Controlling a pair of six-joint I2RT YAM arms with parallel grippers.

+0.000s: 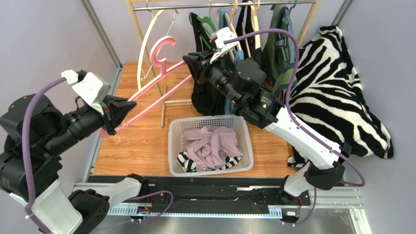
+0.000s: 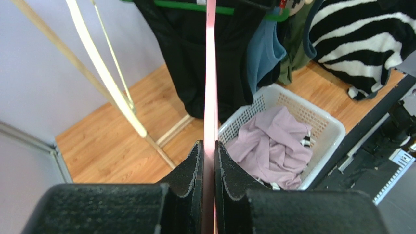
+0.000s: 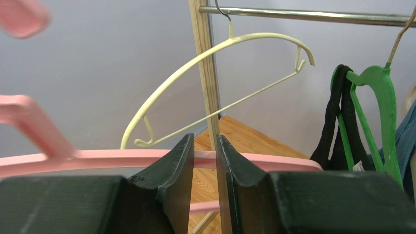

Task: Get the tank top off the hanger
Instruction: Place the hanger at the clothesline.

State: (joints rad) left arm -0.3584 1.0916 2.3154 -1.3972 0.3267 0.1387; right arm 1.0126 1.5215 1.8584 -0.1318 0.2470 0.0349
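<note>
My left gripper (image 1: 126,105) (image 2: 209,146) is shut on one end of a bare pink hanger (image 1: 157,82) (image 2: 211,73) that slants up towards the rack. At the hanger's far end, my right gripper (image 1: 188,59) (image 3: 204,141) stands narrowly open with nothing between its fingers. In the right wrist view the pink hanger (image 3: 97,158) passes just beyond the fingertips. A lilac garment (image 1: 212,144) (image 2: 271,144) lies crumpled in the white basket (image 1: 210,119) (image 2: 332,127); I cannot tell whether it is the tank top. A black sleeveless garment (image 1: 205,95) (image 3: 337,122) hangs on a green hanger (image 3: 381,97).
A cream hanger (image 1: 144,48) (image 3: 195,63) hangs on the metal rail (image 3: 317,16) beside the wooden rack post (image 3: 207,73). Several more garments hang at the back. A zebra-striped blanket (image 1: 337,97) drapes down on the right. A striped cloth lies under the lilac garment.
</note>
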